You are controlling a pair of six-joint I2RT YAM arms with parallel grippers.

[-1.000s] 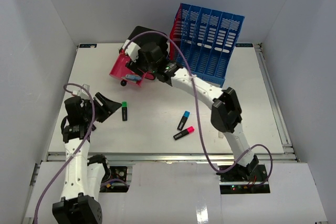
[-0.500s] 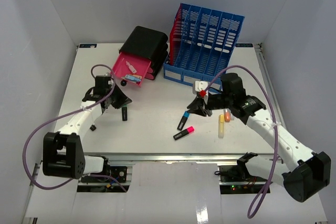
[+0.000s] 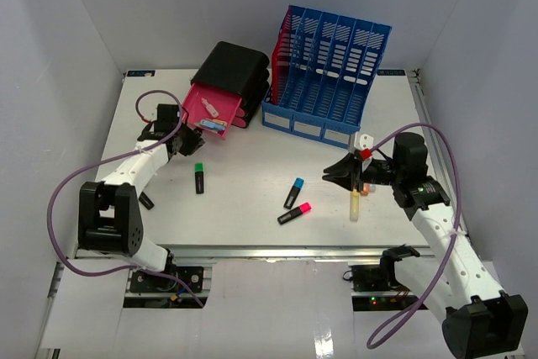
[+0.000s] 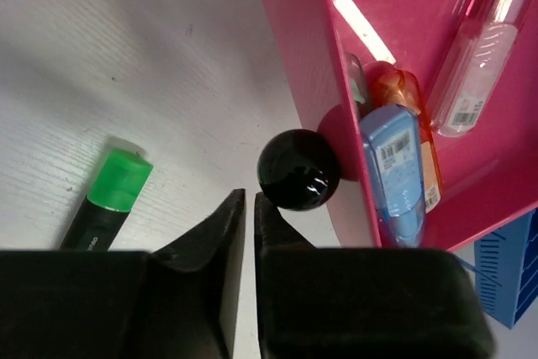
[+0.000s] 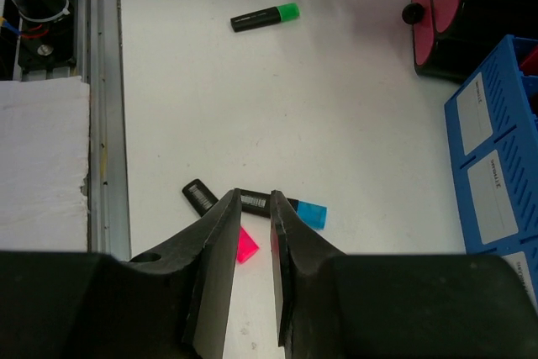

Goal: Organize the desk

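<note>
Top external view: the white desk (image 3: 252, 153) fills the middle, with a blue file rack (image 3: 329, 69) and a black drawer unit (image 3: 238, 69) along its far edge. A pink drawer (image 3: 208, 108) stands open from the unit, toward the near left. Left wrist view has the left claw (image 4: 248, 199) pinched to a thin slit, holding nothing, its tips just beside the drawer's black knob (image 4: 298, 170). A green highlighter (image 4: 109, 206) lies on the desk close by. The right claw (image 5: 253, 196) hangs above the desk's right side, also narrowed to a slit and empty. A blue highlighter (image 5: 309, 213) and a pink highlighter (image 5: 245, 246) lie on the desk just beyond its tips.
</note>
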